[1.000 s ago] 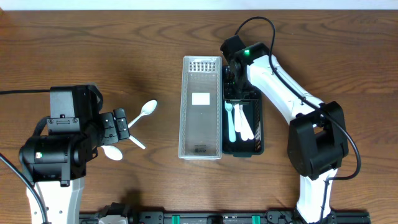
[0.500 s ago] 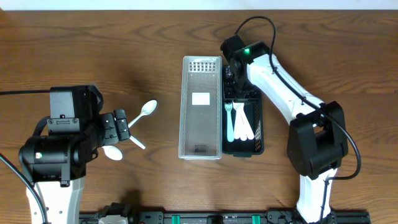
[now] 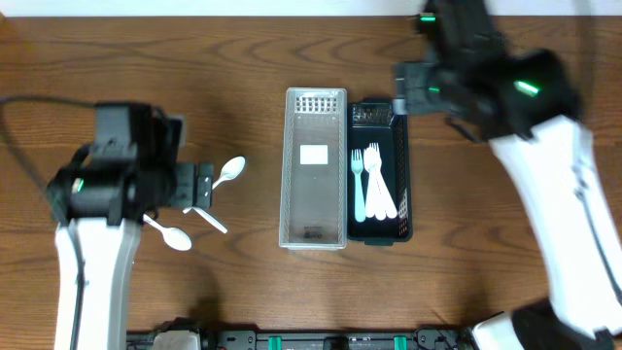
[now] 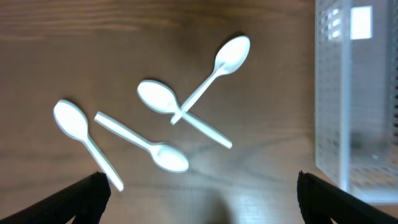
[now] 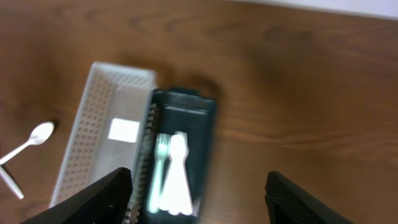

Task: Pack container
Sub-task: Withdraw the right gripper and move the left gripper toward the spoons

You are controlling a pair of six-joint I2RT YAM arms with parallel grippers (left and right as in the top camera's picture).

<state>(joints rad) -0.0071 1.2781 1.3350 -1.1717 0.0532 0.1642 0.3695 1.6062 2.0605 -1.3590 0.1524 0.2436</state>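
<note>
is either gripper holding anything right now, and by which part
Nothing is held. The left gripper hangs open above the white plastic spoons; the right gripper is open and empty above the dark basket.

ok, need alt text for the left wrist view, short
Four white plastic spoons lie scattered on a brown wooden table, two of them crossing. The white mesh basket stands at the right edge, and the dark fingertips of the open left gripper frame the bottom corners, holding nothing.

No readable txt showing anywhere. White rectangular sticker (image 3: 314,154) lying on floor of the clear perforated plastic basket (image 3: 290,194), ahead of the right pincer, is looking blank.
</note>
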